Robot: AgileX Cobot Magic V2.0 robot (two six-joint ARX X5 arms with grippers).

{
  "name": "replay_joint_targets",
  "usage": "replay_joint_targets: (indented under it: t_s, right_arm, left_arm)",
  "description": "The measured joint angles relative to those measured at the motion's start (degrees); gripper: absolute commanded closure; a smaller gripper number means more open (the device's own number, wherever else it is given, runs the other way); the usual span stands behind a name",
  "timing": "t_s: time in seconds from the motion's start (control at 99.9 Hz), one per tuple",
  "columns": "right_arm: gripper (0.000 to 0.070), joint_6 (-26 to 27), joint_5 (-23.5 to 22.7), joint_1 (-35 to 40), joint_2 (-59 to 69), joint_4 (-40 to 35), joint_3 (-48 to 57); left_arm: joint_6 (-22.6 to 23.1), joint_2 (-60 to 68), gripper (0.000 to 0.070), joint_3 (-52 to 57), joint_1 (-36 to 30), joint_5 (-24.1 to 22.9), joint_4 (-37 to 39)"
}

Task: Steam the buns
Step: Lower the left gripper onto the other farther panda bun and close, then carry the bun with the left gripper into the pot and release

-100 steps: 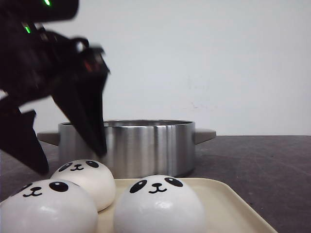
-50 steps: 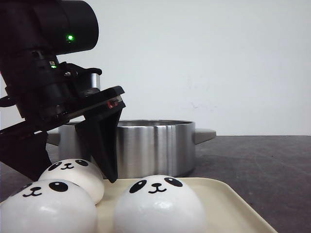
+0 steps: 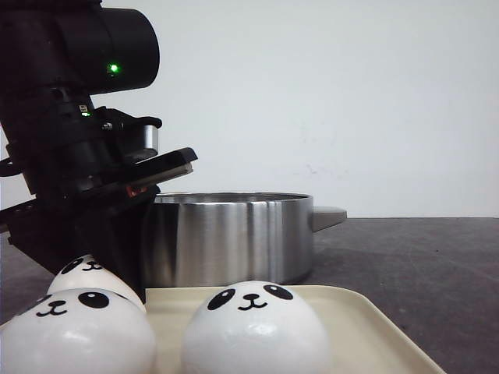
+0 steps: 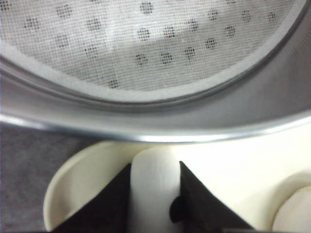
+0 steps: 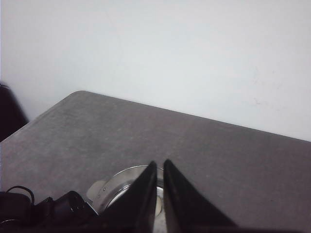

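Since half a second ago the left gripper (image 4: pixel 154 201) has come lower and closed in on the rear-left bun (image 3: pixel 84 274), which now looks squeezed narrow and is partly hidden behind the dark fingers (image 3: pixel 117 253). From the left wrist view, the two fingers press the white bun (image 4: pixel 153 182) from both sides, jaws narrowed to its width, at the tray's (image 4: pixel 233 170) edge just beside the steel steamer pot (image 3: pixel 234 238). Inside the pot lies a white mesh liner (image 4: pixel 146 43) over a perforated plate, with one bun on it. Two more buns sit on the cream tray's near edge, one at left (image 3: pixel 74 335) and one central (image 3: pixel 256 327). The right gripper (image 5: pixel 160 194) hangs high above the table (image 5: pixel 218 150), its tips nearly together, holding nothing.
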Motion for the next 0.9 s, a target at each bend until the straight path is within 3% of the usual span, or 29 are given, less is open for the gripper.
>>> replay_joint_targets:
  t_s: [0.5,0.901]
  right_arm:
    - [0.0685,-0.02,0.02,0.0,0.0,-0.17,0.0]
    - [0.0685,-0.02,0.02,0.0,0.0,-1.46,0.0]
  left_arm:
    - [4.9,-11.76,0.0697,18.8,-1.73,-0.98,-7.21]
    - [16.48,2.64,0.0697,35.45,5.92,-8.07,-10.08]
